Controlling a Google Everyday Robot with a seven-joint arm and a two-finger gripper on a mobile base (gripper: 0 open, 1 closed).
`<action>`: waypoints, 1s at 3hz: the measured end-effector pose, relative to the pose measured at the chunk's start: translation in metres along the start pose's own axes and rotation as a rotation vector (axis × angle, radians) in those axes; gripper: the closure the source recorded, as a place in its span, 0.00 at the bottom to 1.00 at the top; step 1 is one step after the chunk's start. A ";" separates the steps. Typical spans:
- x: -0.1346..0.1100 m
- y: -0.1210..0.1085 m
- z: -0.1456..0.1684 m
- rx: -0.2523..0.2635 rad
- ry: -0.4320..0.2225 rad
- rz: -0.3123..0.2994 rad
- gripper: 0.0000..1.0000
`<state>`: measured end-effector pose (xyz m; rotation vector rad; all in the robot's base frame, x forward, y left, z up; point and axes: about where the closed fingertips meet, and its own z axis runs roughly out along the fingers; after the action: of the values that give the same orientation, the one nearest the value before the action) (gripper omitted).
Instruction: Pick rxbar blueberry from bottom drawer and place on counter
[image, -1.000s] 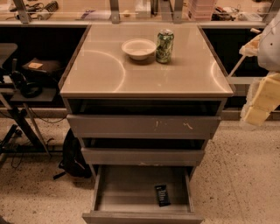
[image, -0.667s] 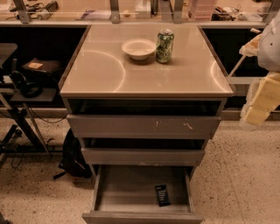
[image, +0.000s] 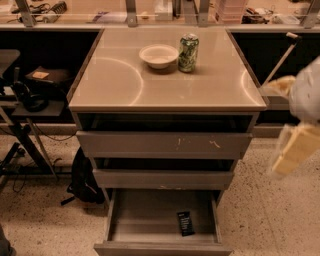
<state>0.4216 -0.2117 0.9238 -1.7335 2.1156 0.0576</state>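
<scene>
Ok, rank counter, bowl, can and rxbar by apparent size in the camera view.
1. counter
2. bowl and can, about alike
3. rxbar blueberry, in the bottom drawer
The claw hangs at the picture's right edge.

The gripper (image: 297, 149), blurred, is cut off by the right edge.

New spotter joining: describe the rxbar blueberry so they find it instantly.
Below the counter, left of the gripper at the frame's right edge, the bottom drawer stands open. The rxbar blueberry lies right of centre inside: the only thing there, small, flat and black, unlike the green can and bowl above.
</scene>
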 end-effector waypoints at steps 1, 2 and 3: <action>0.008 0.041 0.053 -0.019 -0.155 -0.012 0.00; 0.008 0.081 0.118 -0.029 -0.215 -0.003 0.00; 0.006 0.126 0.203 -0.088 -0.194 0.021 0.00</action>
<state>0.3580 -0.1314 0.7081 -1.6805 2.0172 0.3168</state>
